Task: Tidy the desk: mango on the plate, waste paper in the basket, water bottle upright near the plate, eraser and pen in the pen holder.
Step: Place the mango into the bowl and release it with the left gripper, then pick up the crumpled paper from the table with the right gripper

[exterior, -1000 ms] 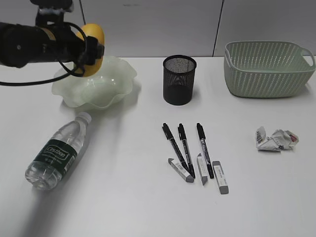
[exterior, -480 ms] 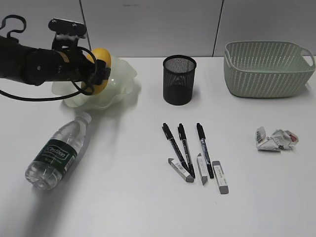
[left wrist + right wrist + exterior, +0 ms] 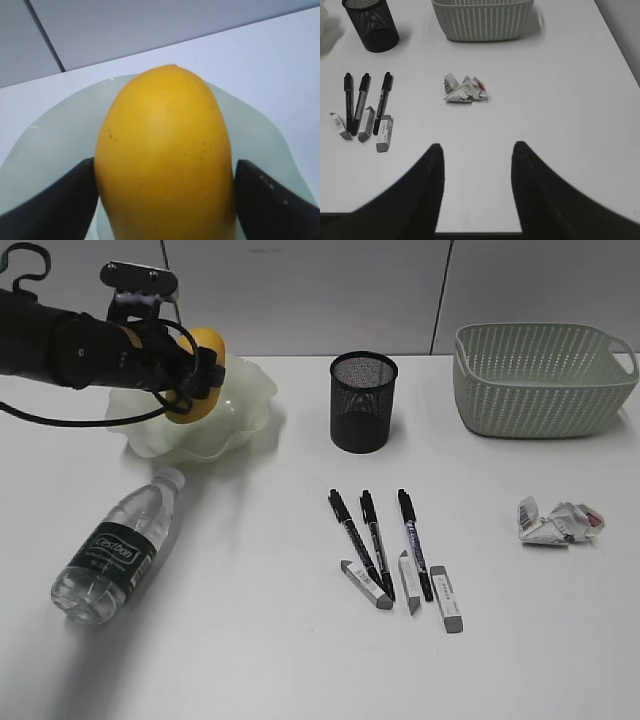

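**Over the plate: mango nearly placed, four chores left**

At ten o'clock on the table, the left pincer (image 3: 197, 380) has its jaws spread wide around the mango (image 3: 197, 365), one dark finger against each flank in the left wrist view, so the fruit looks gripped rather than released. It hangs just above the plate (image 3: 245, 400), whose pale green floor shows beneath and around it. The mango is smooth, yellow-orange and oblong, with faint speckles on its skin.

The right pincer (image 3: 476, 165) hovers near five o'clock with its jaws about half apart and nothing between them.

Outward from the plate, the water bottle (image 3: 112, 550) lies on its side at eight o'clock, cap pointing toward the plate. The pen holder (image 3: 363, 402) stands at twelve o'clock. Three pens (image 3: 375, 540) and three erasers (image 3: 405, 590) lie side by side at the centre. The waste paper (image 3: 558, 523), a crumpled printed wad, sits at three o'clock, well apart from the basket (image 3: 545, 380) at one o'clock.

My judgement: the first step is almost finished, needing only release. Bottle, paper, pens and erasers all remain untouched.
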`<state>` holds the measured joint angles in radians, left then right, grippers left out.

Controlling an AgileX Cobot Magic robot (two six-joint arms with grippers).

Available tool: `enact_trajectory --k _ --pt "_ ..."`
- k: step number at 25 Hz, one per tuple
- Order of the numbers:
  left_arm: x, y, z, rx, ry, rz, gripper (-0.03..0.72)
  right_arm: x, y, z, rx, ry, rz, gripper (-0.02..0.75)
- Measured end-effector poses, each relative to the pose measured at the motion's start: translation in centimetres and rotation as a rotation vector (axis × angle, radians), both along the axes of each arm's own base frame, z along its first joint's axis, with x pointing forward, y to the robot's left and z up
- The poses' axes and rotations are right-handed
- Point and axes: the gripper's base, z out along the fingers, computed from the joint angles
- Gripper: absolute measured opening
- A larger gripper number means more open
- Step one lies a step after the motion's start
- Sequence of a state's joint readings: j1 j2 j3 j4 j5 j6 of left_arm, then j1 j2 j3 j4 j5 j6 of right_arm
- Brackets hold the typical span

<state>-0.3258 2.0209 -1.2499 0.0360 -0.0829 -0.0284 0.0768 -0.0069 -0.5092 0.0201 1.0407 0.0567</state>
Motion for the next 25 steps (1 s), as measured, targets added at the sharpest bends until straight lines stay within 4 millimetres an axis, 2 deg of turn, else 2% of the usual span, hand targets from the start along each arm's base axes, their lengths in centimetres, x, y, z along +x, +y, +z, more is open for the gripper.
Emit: enact_trajectory --k 6,11,13,16,18,20,22,25 --pt "0.1 0.0 0.5 -0.011 -0.005 0.007 0.672 0.0 0.0 0.0 0.0 0.0 0.0 0.361" --pt "0.0 0.0 1.2 -0.011 -0.004 0.008 0.679 0.0 0.0 0.0 0.0 0.0 0.0 0.361" --pt "-0.4 0.2 2.4 -0.009 0.007 0.011 0.657 0.0 0.0 0.0 0.001 0.0 0.001 0.361" --pt "-1.7 0.6 5.4 -0.008 0.033 0.018 0.551 0.0 0.0 0.0 0.001 0.0 0.001 0.361" --pt "-3.1 1.1 7.2 0.0 0.06 0.02 0.46 0.0 0.0 0.0 0.001 0.0 0.001 0.361" --pt "-5.4 1.9 8.6 0.001 0.086 0.024 0.396 0.0 0.0 0.0 0.001 0.0 0.001 0.361" --pt "-8.7 3.0 10.2 -0.003 0.091 0.026 0.363 0.0 0.0 0.0 0.001 0.0 0.001 0.361" --pt "-14.8 5.0 12.7 0.008 0.106 0.024 0.349 0.0 0.0 0.0 0.001 0.0 0.001 0.361"
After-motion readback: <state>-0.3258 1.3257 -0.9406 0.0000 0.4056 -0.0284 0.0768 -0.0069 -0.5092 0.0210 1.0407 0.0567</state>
